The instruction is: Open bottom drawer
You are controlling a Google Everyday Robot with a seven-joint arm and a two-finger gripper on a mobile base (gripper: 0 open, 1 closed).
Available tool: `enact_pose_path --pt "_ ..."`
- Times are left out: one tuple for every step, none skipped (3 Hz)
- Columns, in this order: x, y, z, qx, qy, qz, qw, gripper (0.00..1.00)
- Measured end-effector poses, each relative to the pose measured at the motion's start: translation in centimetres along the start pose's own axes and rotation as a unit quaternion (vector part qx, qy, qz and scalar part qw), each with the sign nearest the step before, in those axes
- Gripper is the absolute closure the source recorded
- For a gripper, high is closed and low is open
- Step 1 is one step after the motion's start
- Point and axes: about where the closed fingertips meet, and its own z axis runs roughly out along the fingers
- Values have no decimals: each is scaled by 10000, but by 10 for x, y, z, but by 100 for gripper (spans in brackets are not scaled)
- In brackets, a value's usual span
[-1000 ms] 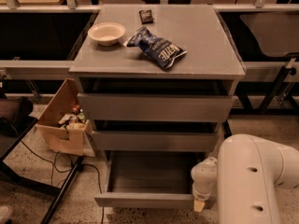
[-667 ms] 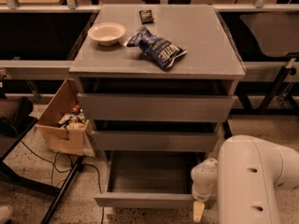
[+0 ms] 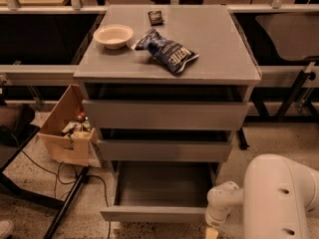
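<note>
The bottom drawer of the grey cabinet stands pulled out, its slim flat front near the floor and its shallow grey box interior showing and holding nothing. My gripper is at the bottom edge of the camera view, just off the drawer front's right end, below my white arm. Only its top part shows.
Two taller grey drawer fronts sit shut above. On the cabinet top lie a white bowl, a blue chip bag and a small dark packet. A cardboard box with items, cables and a black stand leg are left.
The gripper has dropped slightly lower, toward the frame's bottom edge. The drawer stays pulled out at the same place.
</note>
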Motion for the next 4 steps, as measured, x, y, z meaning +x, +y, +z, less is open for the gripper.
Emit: enact_pose_path --pt "5 15 2 -84 -66 43 9999 40" --pt "4 13 0 -58 -91 51 9999 63" --pt "4 13 -1 -68 -90 69 9999 94" --pt "4 12 -1 -68 -91 69 9999 100"
